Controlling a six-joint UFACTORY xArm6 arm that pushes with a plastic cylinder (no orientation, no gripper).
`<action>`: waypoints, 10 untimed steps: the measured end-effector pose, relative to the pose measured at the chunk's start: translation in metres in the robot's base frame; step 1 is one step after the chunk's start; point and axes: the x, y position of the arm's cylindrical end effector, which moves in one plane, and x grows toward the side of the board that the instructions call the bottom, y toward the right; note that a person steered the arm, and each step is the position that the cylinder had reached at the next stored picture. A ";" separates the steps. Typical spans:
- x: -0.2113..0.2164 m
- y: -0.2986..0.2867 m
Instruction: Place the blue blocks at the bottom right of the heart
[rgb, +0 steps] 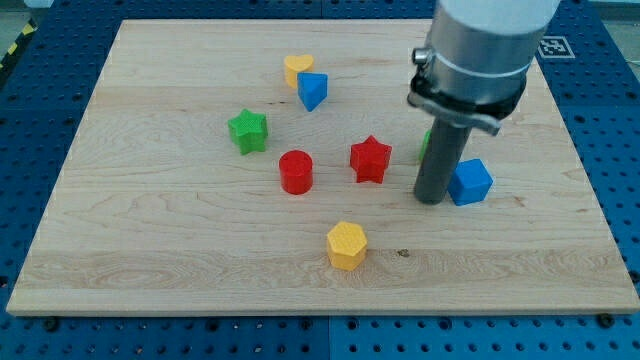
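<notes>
A yellow heart block (295, 68) lies near the view's top centre. A blue triangular block (313, 90) touches its lower right side. A blue cube (470, 182) lies at the view's right of centre. My tip (430, 199) rests on the board right against the cube's left side. The rod and the arm's grey body rise above it and hide part of the board behind.
A green star (248, 131), a red cylinder (296, 172), a red star (370, 158) and a yellow hexagon (347, 245) lie on the wooden board (120, 230). A green block (426, 143) shows partly behind the rod.
</notes>
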 end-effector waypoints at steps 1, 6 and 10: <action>-0.003 0.032; 0.009 0.058; -0.009 0.100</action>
